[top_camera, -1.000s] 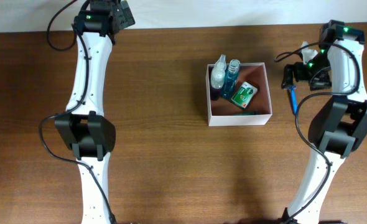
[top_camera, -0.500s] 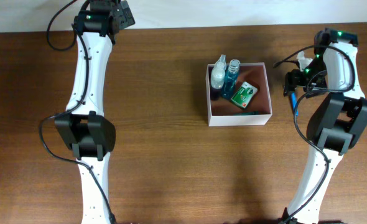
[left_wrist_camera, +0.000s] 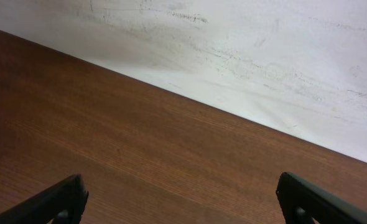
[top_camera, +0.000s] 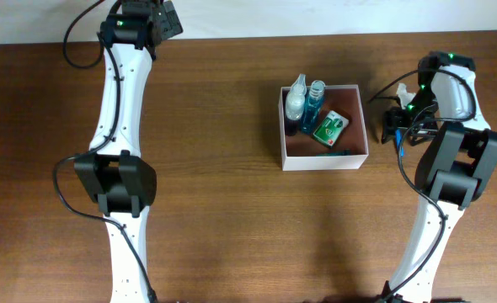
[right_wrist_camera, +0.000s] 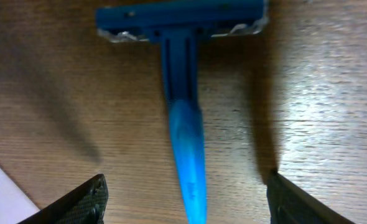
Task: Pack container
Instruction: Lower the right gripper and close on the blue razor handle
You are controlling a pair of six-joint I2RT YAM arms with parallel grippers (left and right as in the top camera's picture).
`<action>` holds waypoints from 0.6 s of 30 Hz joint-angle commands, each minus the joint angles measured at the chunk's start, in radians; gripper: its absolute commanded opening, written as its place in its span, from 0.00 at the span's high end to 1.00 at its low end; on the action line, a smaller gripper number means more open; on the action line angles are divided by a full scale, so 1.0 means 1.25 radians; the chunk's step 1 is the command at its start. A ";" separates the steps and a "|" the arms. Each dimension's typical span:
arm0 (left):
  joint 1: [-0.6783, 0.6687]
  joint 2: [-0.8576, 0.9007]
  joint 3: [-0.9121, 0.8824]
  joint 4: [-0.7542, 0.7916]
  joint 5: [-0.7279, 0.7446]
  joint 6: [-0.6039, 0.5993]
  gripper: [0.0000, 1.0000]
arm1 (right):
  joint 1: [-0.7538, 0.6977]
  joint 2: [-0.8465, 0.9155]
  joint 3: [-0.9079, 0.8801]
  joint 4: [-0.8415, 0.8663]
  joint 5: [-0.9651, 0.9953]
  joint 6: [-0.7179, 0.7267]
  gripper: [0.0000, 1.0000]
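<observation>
The container (top_camera: 324, 161) is a white-walled square box with a pinkish-brown floor at mid-table. It holds a clear spray bottle (top_camera: 295, 101), a blue bottle (top_camera: 315, 103) and a green-and-white soap box (top_camera: 330, 128). A blue razor (top_camera: 398, 139) lies flat on the table right of the box. In the right wrist view the razor (right_wrist_camera: 183, 124) has its head at the top. Its handle runs down between the fingers of my open right gripper (right_wrist_camera: 186, 199), which do not touch it. My right gripper (top_camera: 392, 124) hangs over the razor. My left gripper (left_wrist_camera: 183, 205) is open and empty at the far left (top_camera: 168, 21).
A thin teal item (top_camera: 337, 152) lies along the box's front wall. The white wall (left_wrist_camera: 264, 56) borders the table's far edge. A white edge (right_wrist_camera: 3, 186) shows at the lower left of the right wrist view.
My right gripper has moved toward the table's front and now sits over the razor. The left arm and the box contents have not moved.
</observation>
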 commanded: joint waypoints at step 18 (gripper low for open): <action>0.000 0.004 0.006 0.001 0.003 -0.007 0.01 | 0.016 0.020 -0.004 0.030 0.038 0.006 0.59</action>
